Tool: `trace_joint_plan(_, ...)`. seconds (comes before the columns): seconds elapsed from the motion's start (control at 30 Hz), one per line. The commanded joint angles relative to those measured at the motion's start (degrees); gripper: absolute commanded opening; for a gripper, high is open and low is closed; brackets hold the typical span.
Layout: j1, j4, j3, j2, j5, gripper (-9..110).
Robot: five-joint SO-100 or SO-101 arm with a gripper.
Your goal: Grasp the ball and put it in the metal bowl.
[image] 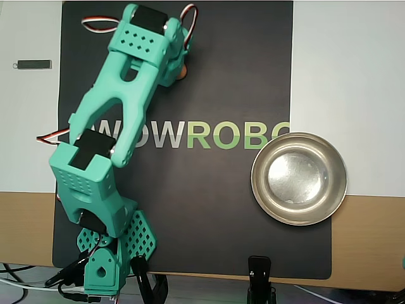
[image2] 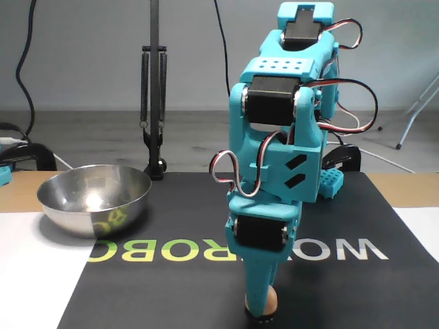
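The small orange-tan ball lies on the black mat at its far end from the arm's base, right against the teal gripper, which points straight down at it. In the overhead view only a sliver of the ball peeks out beside the gripper, whose body hides its jaws. In the fixed view one finger stands in front of the ball and the other is hidden. The shiny metal bowl rests empty at the mat's right edge in the overhead view, and its wall shows at the left in the fixed view.
The black mat bears WOWROBO lettering and lies on white sheets and a wooden table. A small dark bar lies left of the mat. A black clamp sits at the near edge, and a black pole with springs stands behind the bowl.
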Motion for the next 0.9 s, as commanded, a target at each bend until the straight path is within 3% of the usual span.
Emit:
trace_joint_plan(0.0,0.2,0.3,-0.9,1.0,0.0,22)
trace_joint_plan(0.87,-0.4,5.4,-0.2,14.0,0.7,22)
